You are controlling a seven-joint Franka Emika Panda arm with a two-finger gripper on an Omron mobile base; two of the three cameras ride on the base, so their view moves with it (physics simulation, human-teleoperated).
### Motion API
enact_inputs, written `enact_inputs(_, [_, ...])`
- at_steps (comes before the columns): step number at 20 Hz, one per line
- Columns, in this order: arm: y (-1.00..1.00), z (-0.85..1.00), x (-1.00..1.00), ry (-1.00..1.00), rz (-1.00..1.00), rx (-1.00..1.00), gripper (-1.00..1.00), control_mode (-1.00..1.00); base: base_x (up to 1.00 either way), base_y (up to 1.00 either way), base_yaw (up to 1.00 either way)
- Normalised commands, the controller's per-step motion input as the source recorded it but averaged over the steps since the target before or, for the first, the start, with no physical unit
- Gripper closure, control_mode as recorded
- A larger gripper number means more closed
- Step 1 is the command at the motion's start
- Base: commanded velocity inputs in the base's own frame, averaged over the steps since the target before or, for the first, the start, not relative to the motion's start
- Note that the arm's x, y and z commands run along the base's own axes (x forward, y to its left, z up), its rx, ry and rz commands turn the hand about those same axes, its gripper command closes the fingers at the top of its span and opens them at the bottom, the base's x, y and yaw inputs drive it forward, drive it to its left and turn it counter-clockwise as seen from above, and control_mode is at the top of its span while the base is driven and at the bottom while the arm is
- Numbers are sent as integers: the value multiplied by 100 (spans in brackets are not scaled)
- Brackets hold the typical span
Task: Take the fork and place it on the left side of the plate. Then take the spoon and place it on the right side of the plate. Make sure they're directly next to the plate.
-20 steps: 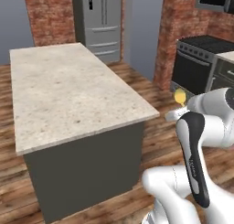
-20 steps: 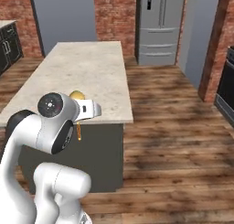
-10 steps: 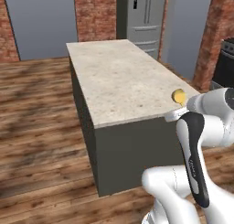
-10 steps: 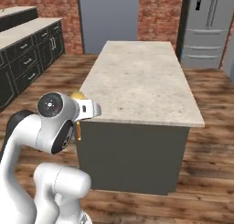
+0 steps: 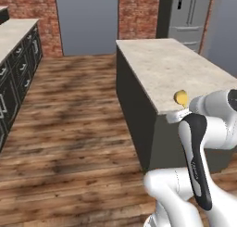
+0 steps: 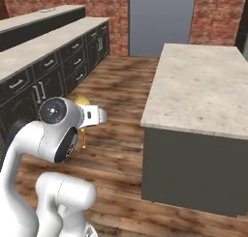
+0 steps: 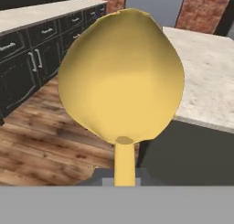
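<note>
Wooden plank flooring is stretching across the kitchen in the left base view, with a red brick wall and a grey door panel standing at the far end. An island with a pale stone top and dark sides is sitting to the right, and a steel fridge is standing beyond it. Dark cabinets are running along the left edge. The white arm is rising at the near right, and the yellow bowl of the spoon is poking up just above the wrist, in front of the island's near corner.

Turning to the right base view, the island is lying to the right, while a long counter with dark drawers is running along the left and the brick wall is closing the far side. The arm is curling up at the near left, and the spoon is showing as a golden spot behind the hand, its thin handle hanging below, over the floor between the counter and the island.

Looking along the hand, the spoon is standing upright and very close, its rounded bowl facing the camera. The gripper is clamping fully down on the handle at the bottom edge. Behind the bowl, the counter is sitting far left and the island to the right.
</note>
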Motion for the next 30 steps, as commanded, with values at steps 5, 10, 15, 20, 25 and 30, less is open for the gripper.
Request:
enact_inputs(5, [0,0,0,0,0,0,100,100,-36,100,28])
enact_inputs(10, [0,0,0,0,0,0,100,100,-10,100,23])
enact_inputs(15, [0,0,0,0,0,0,100,100,0,100,18])
enact_inputs(20, [0,0,0,0,0,0,100,100,0,100,18])
enact_inputs(25, [0,0,0,0,0,0,100,100,0,100,17])
enact_inputs(30, [0,0,0,0,0,0,100,100,8,100,14])
